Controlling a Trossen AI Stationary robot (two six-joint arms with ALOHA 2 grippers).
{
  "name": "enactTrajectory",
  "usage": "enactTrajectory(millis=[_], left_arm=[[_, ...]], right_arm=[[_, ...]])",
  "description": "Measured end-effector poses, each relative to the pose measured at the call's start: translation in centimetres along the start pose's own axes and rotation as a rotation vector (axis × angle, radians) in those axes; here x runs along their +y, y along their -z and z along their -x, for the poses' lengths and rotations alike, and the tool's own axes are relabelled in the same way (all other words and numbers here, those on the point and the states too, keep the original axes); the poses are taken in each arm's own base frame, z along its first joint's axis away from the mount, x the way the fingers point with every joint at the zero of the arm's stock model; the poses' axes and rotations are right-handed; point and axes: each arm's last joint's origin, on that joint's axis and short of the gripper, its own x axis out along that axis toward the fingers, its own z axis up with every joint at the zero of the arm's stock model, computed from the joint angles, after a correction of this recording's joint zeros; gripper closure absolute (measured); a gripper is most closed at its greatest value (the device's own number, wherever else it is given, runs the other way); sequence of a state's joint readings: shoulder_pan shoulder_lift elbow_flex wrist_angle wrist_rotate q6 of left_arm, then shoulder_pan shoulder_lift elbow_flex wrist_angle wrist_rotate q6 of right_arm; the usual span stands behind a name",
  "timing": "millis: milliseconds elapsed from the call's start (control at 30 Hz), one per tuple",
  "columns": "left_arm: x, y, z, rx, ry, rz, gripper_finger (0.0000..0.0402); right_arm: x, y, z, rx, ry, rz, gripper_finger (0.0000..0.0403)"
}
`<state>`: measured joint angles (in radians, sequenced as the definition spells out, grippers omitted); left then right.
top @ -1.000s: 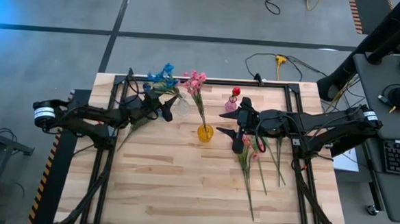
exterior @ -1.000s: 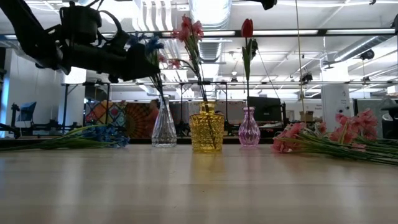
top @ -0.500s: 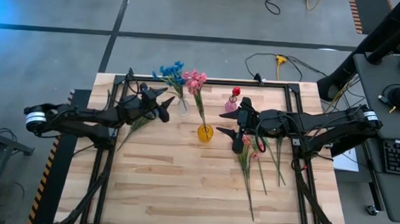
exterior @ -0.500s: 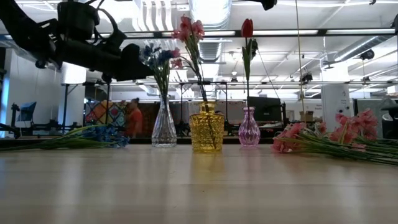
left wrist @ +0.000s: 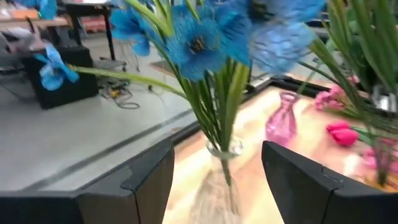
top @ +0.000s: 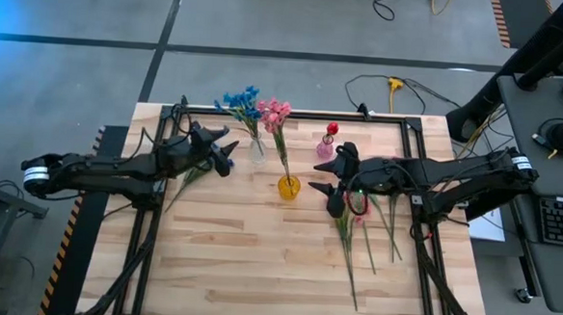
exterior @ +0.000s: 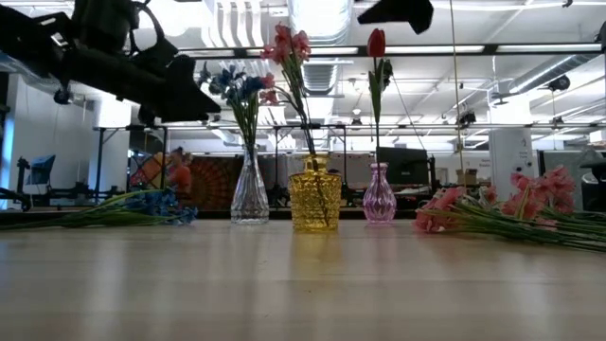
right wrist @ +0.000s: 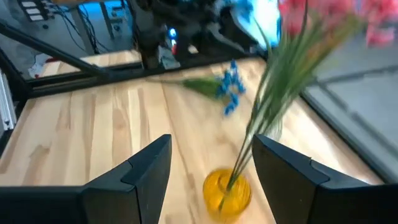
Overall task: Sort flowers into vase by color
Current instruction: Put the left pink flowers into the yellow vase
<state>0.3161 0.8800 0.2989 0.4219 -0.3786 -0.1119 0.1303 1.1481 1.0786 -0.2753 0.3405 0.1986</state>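
Note:
Blue flowers [top: 240, 101] stand by their stems in a clear vase [exterior: 249, 195]. A pink flower [top: 275, 110] stands in a yellow vase [top: 289, 187], and a red bud [top: 332, 129] in a pink vase [exterior: 379, 199]. My left gripper [top: 226, 150] hangs open just left of the clear vase, touching nothing; in its wrist view the vase [left wrist: 217, 186] shows between the fingers, farther off. My right gripper [top: 324, 186] hovers open right of the yellow vase [right wrist: 227, 190], above pink flowers [top: 352, 224] lying on the table.
More blue flowers [exterior: 142, 205] lie on the table under my left arm. Pink flowers [exterior: 511, 213] lie in a loose bunch on the right half. The near half of the wooden table [top: 256, 272] is bare except for flower stems on the right. A person [exterior: 176, 175] moves in the room behind.
My left gripper has drawn back from the clear vase toward the table's left edge. The blue flowers, which leaned toward that gripper, now stand straighter in the vase. My right gripper has rolled a little at the wrist and sunk slightly.

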Motion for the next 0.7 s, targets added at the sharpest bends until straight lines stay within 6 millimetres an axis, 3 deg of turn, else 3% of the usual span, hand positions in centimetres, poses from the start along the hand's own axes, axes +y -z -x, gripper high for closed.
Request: enactTrajectory(millis=[467, 700], left_arm=[[-3.8, -1.1, 3.7, -0.070, 0.300, 0.057, 0.0187], [-4.8, -2.4, 4.5, -0.219, 0.349, 0.058, 0.0187]], right_arm=[[-0.9, 3.7, 0.7, 0.362, 0.138, -0.308, 0.0186], [-0.2, 5.6, 0.4, 0.588, 0.132, -0.499, 0.0186]])
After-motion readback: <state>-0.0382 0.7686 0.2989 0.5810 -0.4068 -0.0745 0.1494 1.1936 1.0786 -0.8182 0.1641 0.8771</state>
